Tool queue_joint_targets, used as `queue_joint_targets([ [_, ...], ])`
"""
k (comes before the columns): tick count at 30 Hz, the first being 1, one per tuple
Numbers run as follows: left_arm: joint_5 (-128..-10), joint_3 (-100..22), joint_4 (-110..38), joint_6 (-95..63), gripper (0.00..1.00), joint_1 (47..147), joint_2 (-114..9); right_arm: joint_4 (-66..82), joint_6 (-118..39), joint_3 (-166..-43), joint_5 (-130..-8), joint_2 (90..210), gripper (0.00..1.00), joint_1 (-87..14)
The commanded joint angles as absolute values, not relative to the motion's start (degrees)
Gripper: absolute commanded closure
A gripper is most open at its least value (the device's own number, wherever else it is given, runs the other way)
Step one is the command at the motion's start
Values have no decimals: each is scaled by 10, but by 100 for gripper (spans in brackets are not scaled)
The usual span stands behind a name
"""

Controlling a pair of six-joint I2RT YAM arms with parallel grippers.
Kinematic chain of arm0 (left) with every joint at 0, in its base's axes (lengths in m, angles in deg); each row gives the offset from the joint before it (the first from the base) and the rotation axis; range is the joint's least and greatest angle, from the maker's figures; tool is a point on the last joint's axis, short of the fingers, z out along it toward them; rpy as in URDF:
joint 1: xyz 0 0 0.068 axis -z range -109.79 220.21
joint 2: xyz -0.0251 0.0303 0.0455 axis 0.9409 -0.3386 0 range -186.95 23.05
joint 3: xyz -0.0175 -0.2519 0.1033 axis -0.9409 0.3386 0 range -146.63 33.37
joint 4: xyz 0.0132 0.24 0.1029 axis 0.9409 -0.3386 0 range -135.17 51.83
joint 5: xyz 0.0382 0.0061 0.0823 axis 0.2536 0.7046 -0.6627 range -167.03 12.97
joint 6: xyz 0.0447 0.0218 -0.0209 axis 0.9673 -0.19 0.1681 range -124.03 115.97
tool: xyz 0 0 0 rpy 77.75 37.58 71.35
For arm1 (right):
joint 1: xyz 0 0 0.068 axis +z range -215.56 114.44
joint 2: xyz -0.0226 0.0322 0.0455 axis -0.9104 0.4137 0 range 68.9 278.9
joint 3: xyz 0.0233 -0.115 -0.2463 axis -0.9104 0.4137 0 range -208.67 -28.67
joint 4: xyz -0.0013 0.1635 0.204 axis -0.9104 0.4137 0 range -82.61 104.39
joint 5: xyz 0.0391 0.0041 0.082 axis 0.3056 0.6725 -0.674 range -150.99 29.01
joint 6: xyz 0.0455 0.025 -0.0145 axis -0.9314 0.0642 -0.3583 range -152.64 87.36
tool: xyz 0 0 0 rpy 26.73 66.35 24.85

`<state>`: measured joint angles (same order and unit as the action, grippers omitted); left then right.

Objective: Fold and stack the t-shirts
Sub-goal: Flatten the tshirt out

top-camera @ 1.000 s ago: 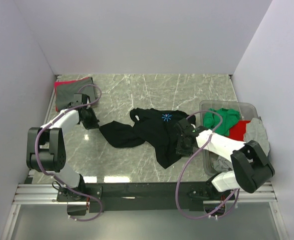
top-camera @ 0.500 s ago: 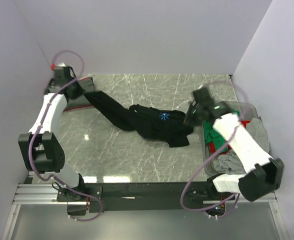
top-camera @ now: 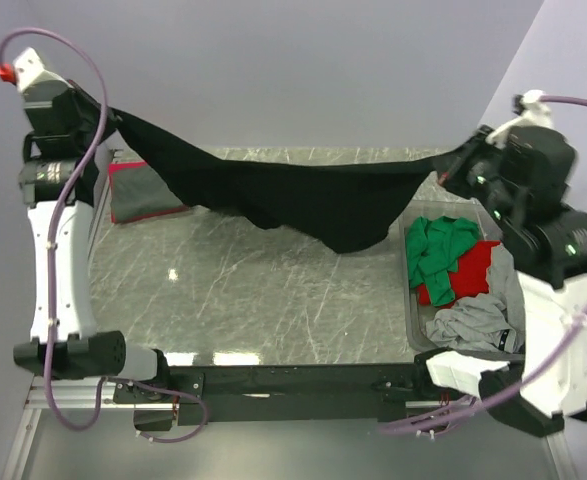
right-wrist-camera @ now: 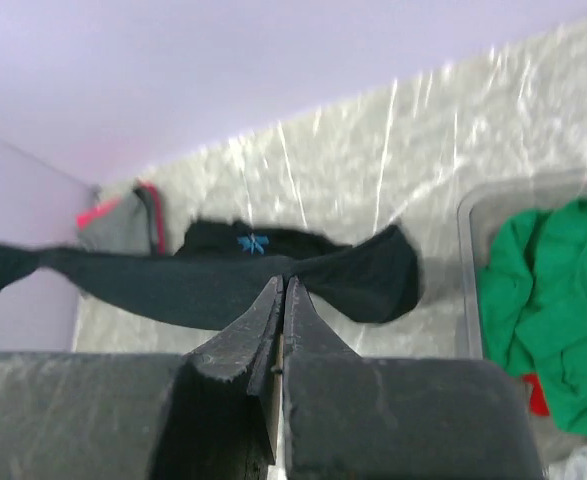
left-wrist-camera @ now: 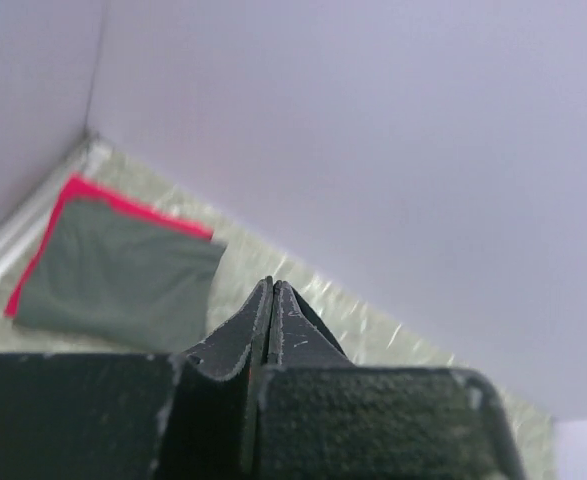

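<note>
Top external: left pincer (top-camera: 109, 108), right pincer (top-camera: 463, 160) pinched shut on black shirt (top-camera: 303, 195), stretched aloft, unfolded. Folded pile (top-camera: 143, 190) far-left; crumpled shirts (top-camera: 468, 270) in bin (top-camera: 409, 310).

no text, blue emblem (right-wrist-camera: 252, 243) on black t-shirt (right-wrist-camera: 163, 288)

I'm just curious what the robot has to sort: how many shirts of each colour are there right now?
Black shirt: 1
Green shirt: 1
Red shirts: 2, one folded, one loose
Grey shirts: 2, one folded, one loose
Total: 6
</note>
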<state>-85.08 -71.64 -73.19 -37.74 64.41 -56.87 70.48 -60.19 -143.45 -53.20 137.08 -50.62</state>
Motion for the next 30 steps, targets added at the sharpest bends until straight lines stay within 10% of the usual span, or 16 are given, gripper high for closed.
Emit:
queue_joint_targets([
  [1, -899, -774, -717, -373, 100, 640, -518, 630, -574, -1436, -480, 1304, 100, -510],
  [12, -843, -804, -581, -394, 100, 642, -459, 494, -515, -1434, -423, 1279, 100, -510],
  [30, -668, -1005, -408, -489, 100, 642, -715, 439, -498, -1522, -519, 1521, 100, -546],
])
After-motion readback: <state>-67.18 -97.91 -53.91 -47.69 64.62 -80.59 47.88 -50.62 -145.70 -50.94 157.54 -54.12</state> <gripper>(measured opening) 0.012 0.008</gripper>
